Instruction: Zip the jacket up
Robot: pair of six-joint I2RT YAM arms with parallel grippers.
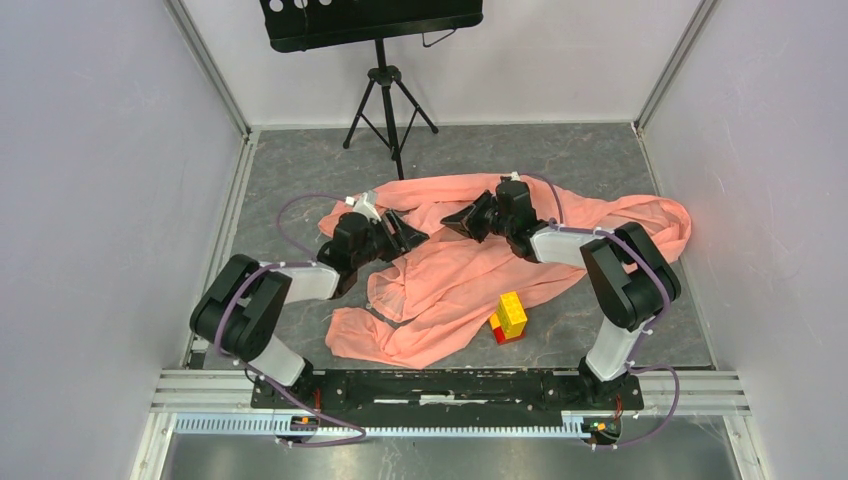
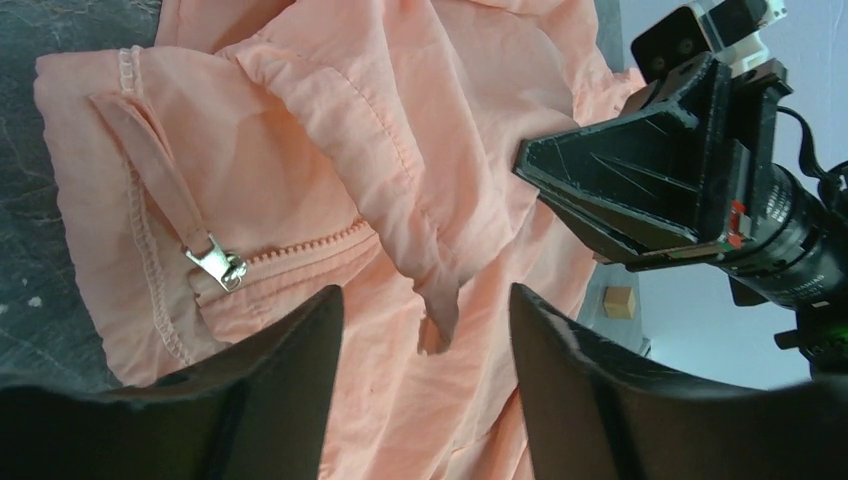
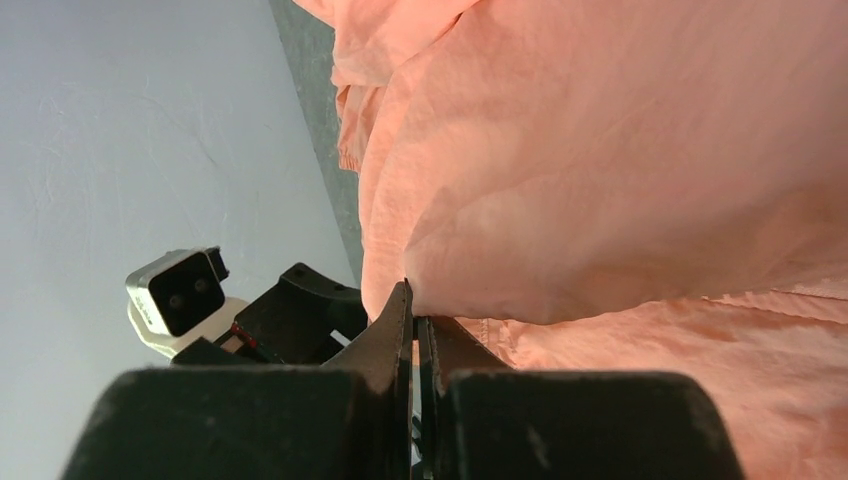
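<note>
The grey stone-patterned bench (image 1: pixel 600 160) fills the enclosure, and the jacket (image 1: pixel 450 285) lies crumpled across its middle, spreading from left of centre out to the right wall, with one fold reaching toward the near edge. A black tripod stand (image 1: pixel 388 90) is at the far end, apart from the cloth. Both arms reach in over the garment and face each other. The left fingers (image 1: pixel 408 234) hang spread wide above the pink fabric, gripping nothing. The right fingers (image 1: pixel 458 221) are pressed almost together, their tips against a bulging fold; we cannot tell whether any cloth is caught between them. A yellow-and-red block stack (image 1: pixel 510 317) sits just beside the jacket's near right hem. We see the silver zipper pull (image 2: pixel 218 262) low on a short run of teeth, beside the left fingers.
</note>
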